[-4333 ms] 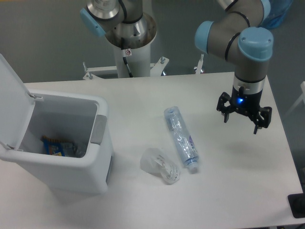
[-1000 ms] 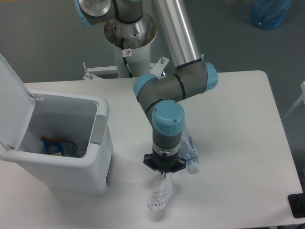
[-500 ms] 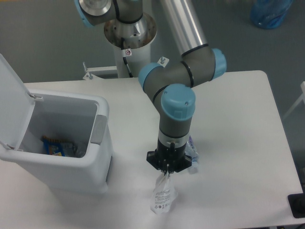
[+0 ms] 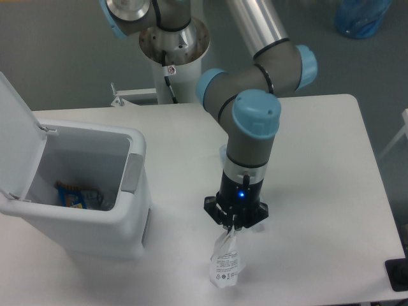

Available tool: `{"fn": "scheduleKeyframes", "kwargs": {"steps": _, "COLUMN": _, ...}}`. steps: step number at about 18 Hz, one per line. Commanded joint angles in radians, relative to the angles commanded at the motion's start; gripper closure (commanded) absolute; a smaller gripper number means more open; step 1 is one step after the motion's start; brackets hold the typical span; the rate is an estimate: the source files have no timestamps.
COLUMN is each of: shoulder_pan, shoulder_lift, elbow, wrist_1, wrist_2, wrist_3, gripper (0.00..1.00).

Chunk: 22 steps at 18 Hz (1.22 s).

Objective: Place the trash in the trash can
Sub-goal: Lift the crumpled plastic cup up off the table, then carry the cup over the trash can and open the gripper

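Fixed camera: the tool (image 4: 234, 227) pinches the wrinkled plastic bag (image 4: 225, 266), which dangles over the surface (image 4: 319, 191) at five o'clock of the open trash can (image 4: 95, 185). Some of the trash is binned already; the bottle is mostly hidden behind the arm.

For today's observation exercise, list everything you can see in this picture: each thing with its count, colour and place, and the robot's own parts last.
Trash can: one, white with a grey tab, left side of the table, lid open.
Snack packet: one, orange and blue, inside the trash can.
Plastic bag: one, clear and wrinkled, hanging from the gripper near the table's front edge.
Bottle: hidden behind the arm; not visible enough to describe.
Table: one, white, under everything.
Blue bag: one, on the floor, top right.
Robot base: one, grey and white, behind the table.
Gripper: one, black, shut on the plastic bag's top.
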Motion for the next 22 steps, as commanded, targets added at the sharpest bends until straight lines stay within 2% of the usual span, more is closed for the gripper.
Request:
{"fn": "scheduleKeyframes", "kwargs": {"steps": 4, "shoulder_pan": 0.041, "shoulder_lift": 0.040, "elbow": 0.049, "wrist_1": -0.003, "wrist_2": -0.120, "wrist_3": -0.032, "gripper": 1.00}}
{"fn": "scheduleKeyframes", "kwargs": {"steps": 8, "shoulder_pan": 0.055, "shoulder_lift": 0.100, "elbow": 0.058, "wrist_1": -0.005, "wrist_2": -0.235, "wrist_3": -0.052, "gripper": 1.00}}
{"fn": "scheduleKeyframes", "kwargs": {"steps": 12, "shoulder_pan": 0.051, "shoulder_lift": 0.146, "elbow": 0.052, "wrist_1": -0.008, "wrist_2": -0.298, "wrist_3": -0.058, "gripper": 1.00}}
{"fn": "scheduleKeyframes", "kwargs": {"steps": 16, "shoulder_pan": 0.037, "shoulder_lift": 0.193, "elbow": 0.045, "wrist_1": -0.011, "wrist_2": -0.313, "wrist_3": -0.090, "gripper": 1.00}}
{"fn": "scheduleKeyframes", "kwargs": {"steps": 18, "shoulder_pan": 0.029, "shoulder_lift": 0.228, "elbow": 0.025, "wrist_1": -0.011, "wrist_2": -0.336, "wrist_3": -0.107, "gripper": 1.00}}
{"fn": "scheduleKeyframes", "kwargs": {"steps": 22, "shoulder_pan": -0.014, "shoulder_lift": 0.308, "elbow": -0.059, "wrist_1": -0.011, "wrist_2": -0.338, "wrist_3": -0.106, "gripper": 1.00}}
